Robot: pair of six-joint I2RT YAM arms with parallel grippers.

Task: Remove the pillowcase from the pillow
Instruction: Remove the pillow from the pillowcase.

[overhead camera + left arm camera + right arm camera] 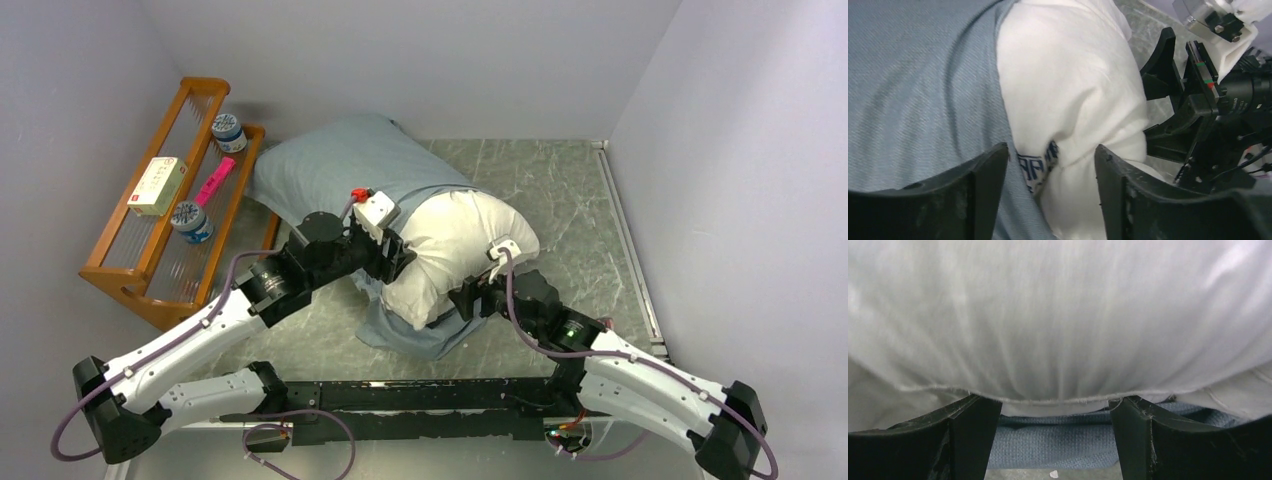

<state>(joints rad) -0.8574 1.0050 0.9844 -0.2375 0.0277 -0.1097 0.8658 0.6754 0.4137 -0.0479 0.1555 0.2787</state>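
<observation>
The pillowcase (330,165) lies grey-blue face up at the back of the table, with its open end bunched under the pillow (455,235). The plump white pillow sticks halfway out towards the front right. My left gripper (398,258) is open at the mouth of the case. In the left wrist view (1050,155) its jaws straddle the pillow (1068,90) and its dark lettering (1035,170), with the pillowcase (918,90) to the left. My right gripper (462,300) is open at the pillow's near edge. In the right wrist view (1055,405) the pillow's seam (1058,340) lies over the fingertips and the blue case (1058,440) lies below.
A wooden rack (135,285) stands at the left with a box (158,185), a pink item (214,182) and two jars (228,132) (190,222). The marble tabletop (570,190) is walled at the back and right. The right gripper (1173,100) shows in the left wrist view.
</observation>
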